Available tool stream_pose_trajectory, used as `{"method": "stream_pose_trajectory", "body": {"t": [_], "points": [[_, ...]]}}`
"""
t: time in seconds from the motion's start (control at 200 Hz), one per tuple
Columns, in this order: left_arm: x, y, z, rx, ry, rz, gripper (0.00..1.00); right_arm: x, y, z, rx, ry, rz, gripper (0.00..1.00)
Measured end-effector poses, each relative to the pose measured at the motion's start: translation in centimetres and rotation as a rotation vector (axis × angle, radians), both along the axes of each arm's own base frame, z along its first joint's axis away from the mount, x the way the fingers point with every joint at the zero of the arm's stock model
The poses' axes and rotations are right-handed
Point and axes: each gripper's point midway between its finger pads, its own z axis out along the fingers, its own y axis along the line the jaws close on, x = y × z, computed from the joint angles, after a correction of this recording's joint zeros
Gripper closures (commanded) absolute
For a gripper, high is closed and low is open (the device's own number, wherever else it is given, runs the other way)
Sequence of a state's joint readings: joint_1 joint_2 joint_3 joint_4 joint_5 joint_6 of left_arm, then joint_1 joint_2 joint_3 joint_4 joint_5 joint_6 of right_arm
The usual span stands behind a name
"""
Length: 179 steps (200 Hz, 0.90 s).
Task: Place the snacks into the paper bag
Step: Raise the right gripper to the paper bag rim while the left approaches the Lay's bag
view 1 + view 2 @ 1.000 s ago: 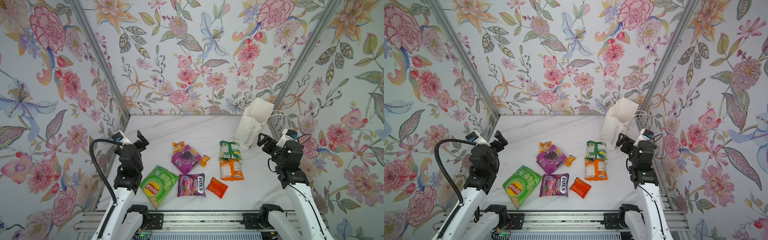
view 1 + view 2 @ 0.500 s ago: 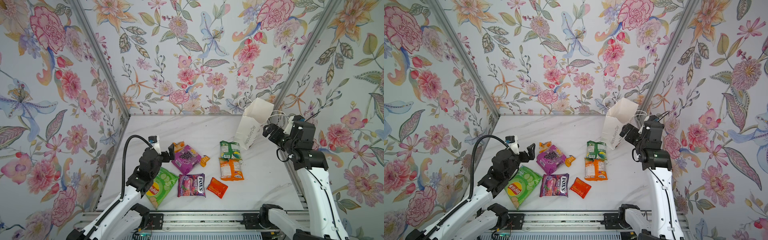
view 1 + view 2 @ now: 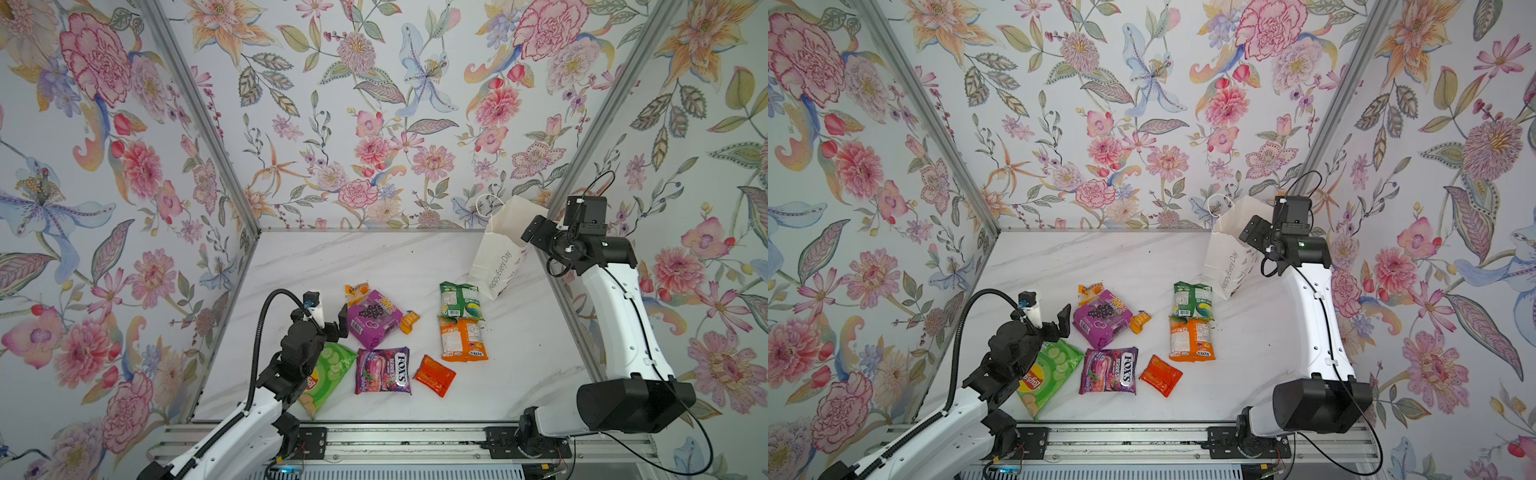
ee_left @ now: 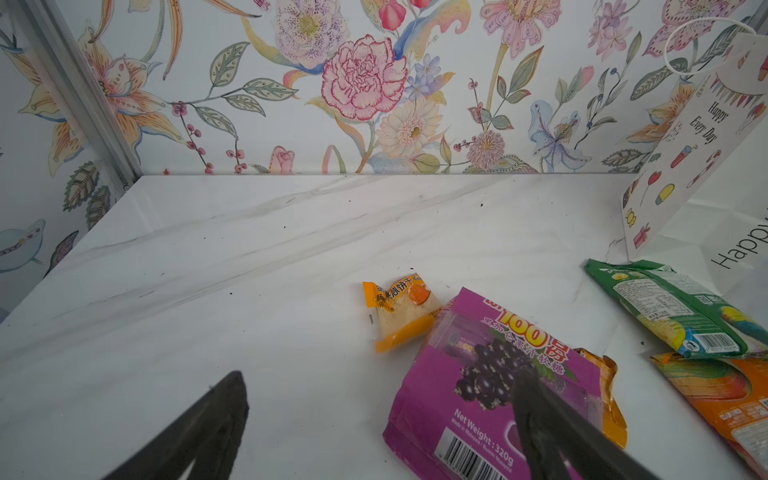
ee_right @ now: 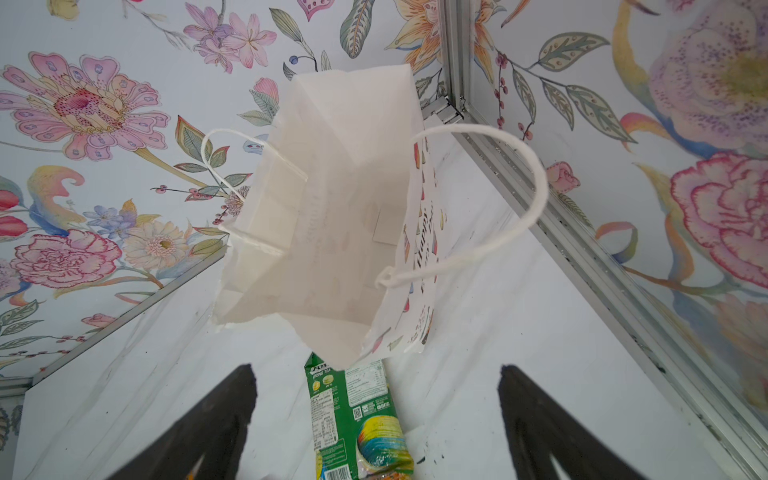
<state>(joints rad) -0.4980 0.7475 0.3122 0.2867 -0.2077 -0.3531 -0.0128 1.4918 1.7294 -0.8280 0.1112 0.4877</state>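
At the rear right of the white marbled worktop (image 3: 332, 262), the white paper gift bag (image 3: 496, 257) stands tilted, mouth open.
We find the left gripper (image 4: 380, 376) well above the table, left of the glossy purple grape snack packet (image 3: 374, 320), jaws spread wide and holding nothing. We find the right gripper (image 5: 377, 370) raised beside the bag's top, facing its open mouth, jaws likewise spread and empty. Other snack packets lie flat mid-worktop; the green plastic packet (image 3: 459, 299) lies with one end just beside the bag's base.

The snacks (image 3: 382, 371) lie on the table (image 3: 332, 257), the paper bag (image 3: 496, 257) behind them, rightward.
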Motion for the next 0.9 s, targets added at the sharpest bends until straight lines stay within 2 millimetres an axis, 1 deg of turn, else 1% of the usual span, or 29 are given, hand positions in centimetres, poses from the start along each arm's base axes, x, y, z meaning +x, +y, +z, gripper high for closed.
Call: {"method": "stream_pose_trajectory", "body": {"t": [0.12,0.27,0.38,0.47,0.54,0.651,0.741,0.896], "points": [[-0.1,0.3,1.5,-0.023,-0.052,0.013,0.01,1.3,0.4,-0.2,-0.022,0.023,-0.015,0.14],[-0.3,0.7,2.6,-0.039,-0.088,0.028,0.0,2.6,0.1,-2.1,-0.051,0.083,-0.048,0.21],[-0.4,0.9,3.1,-0.048,-0.108,0.038,0.01,3.2,-0.3,-3.8,-0.063,0.133,-0.069,0.38],[-0.4,1.1,2.9,-0.047,-0.108,0.044,0.01,3.9,-0.8,-4.6,-0.088,0.164,-0.066,0.48],[-0.3,1.3,2.7,-0.041,-0.101,0.058,0.01,4.5,-1.2,-5.0,-0.096,0.177,-0.067,0.54],[-0.2,1.3,2.3,-0.033,-0.089,0.062,0.01,5.2,-2.3,-5.7,-0.102,0.199,-0.076,0.57],[-0.2,1.3,2.3,-0.032,-0.088,0.061,0.01,5.4,-3.0,-6.5,-0.111,0.233,-0.077,0.6],[-0.1,1.3,2.0,-0.028,-0.082,0.065,0.01,6.0,-3.1,-7.1,-0.133,0.272,-0.052,0.7]]}}
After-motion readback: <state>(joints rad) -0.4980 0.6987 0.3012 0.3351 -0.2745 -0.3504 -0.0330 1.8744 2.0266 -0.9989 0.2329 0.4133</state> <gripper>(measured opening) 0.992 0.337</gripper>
